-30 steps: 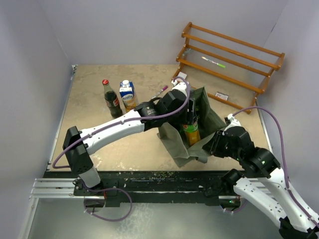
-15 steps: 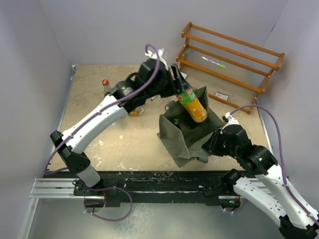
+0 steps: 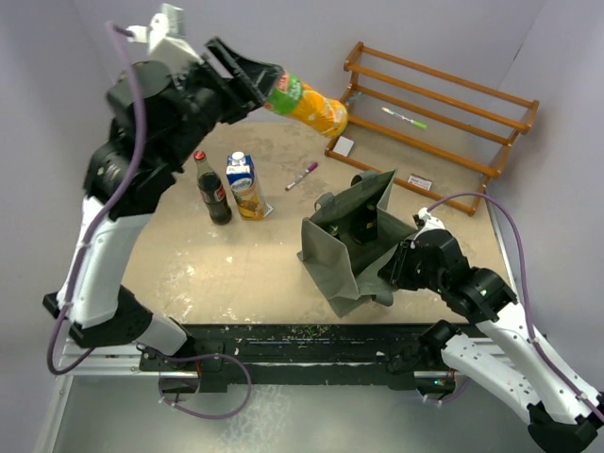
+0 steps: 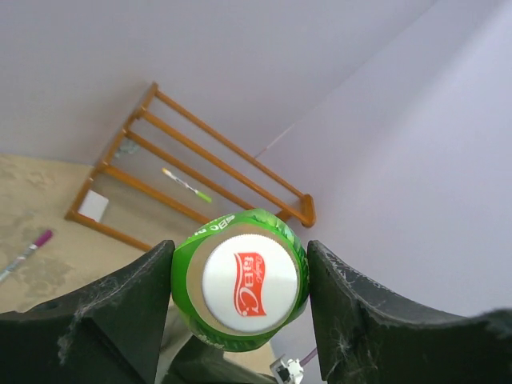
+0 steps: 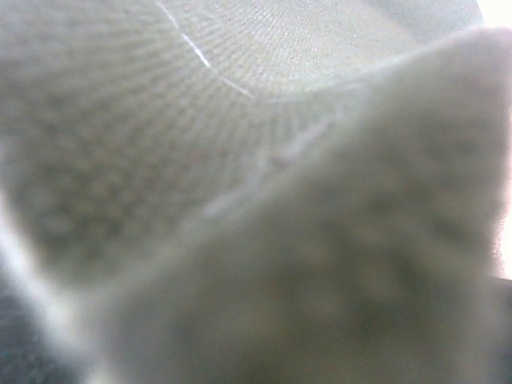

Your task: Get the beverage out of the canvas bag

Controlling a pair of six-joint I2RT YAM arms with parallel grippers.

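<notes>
The left claw is clenched on the bottle at its cap end and holds it high in the air, clear of the bag, up near the rack. The bottle lies tilted, its orange body pointing away from the claw. In the left wrist view the white cap with its red logo faces the camera, and a dark finger presses on each side of the green label.

The bag stands open on the surface, its sides creased. The right claw is at the bag's near right edge; its wrist view shows only blurred fabric, so I cannot tell whether it grips.

A cola bottle and a carton stand side by side left of the bag. A marker lies between them and the rack, and a green pen rests on the rack.
</notes>
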